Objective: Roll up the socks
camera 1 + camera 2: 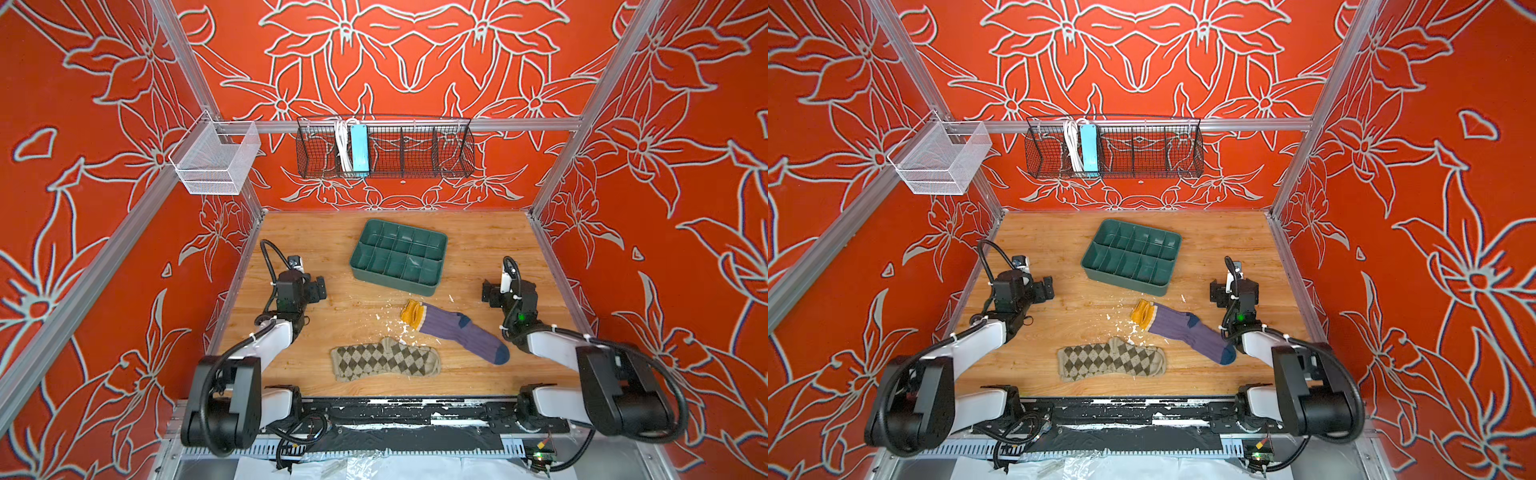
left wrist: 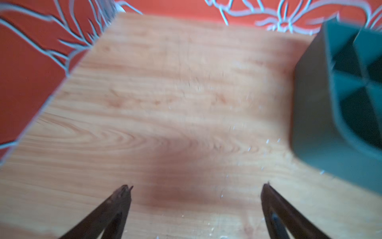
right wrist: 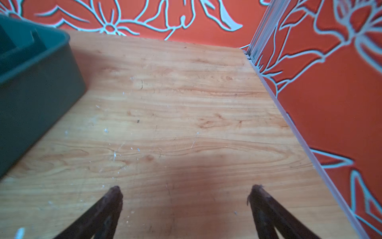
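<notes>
Both jaws wide — over table [image 3: 186, 99]

Red walls with pale outlined flowers [image 1: 232, 54] enclose a light wood-grain tabletop [image 1: 490, 249]; a silver aluminium rail [image 1: 519, 124] carries a black wire basket [image 1: 453, 153].

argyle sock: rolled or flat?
Flat, not rolled. In both top views the argyle sock lies spread full length on the table, with no coil or fold at either end.
</notes>
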Robot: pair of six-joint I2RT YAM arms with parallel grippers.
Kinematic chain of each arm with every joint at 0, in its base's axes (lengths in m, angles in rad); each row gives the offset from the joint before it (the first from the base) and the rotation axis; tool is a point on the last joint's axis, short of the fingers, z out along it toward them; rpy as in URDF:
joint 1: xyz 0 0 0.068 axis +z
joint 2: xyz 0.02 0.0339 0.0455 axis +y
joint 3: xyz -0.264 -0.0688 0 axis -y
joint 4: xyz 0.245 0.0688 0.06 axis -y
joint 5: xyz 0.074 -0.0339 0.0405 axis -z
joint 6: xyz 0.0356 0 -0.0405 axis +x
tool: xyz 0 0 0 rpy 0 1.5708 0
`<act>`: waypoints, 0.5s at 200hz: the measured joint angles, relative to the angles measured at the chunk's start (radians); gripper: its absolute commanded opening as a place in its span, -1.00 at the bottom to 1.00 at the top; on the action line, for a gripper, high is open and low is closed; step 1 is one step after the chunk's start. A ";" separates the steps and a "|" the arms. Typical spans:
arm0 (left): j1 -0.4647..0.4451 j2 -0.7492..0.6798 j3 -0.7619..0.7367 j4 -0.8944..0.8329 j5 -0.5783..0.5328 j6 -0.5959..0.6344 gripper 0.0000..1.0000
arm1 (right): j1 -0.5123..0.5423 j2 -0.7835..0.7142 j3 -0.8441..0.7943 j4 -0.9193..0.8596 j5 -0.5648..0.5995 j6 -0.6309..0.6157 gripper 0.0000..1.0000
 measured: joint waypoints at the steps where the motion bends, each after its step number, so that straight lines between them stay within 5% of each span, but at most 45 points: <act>1: 0.000 -0.005 0.005 -0.007 -0.002 -0.003 0.93 | 0.000 -0.005 0.003 -0.008 0.000 0.001 0.95; 18: 0.000 -0.112 0.119 -0.132 -0.034 -0.065 0.93 | 0.000 -0.119 0.109 -0.170 0.012 0.090 0.95; 44: 0.003 -0.267 0.269 -0.300 -0.064 -0.257 0.94 | -0.014 -0.255 0.266 -0.400 0.068 0.410 0.95; 67: 0.007 -0.398 0.291 -0.360 0.046 -0.346 0.94 | -0.039 -0.300 0.286 -0.474 -0.047 0.548 0.95; 100: 0.007 -0.525 0.225 -0.398 0.265 -0.414 0.95 | -0.039 -0.272 0.286 -0.544 -0.299 0.588 0.95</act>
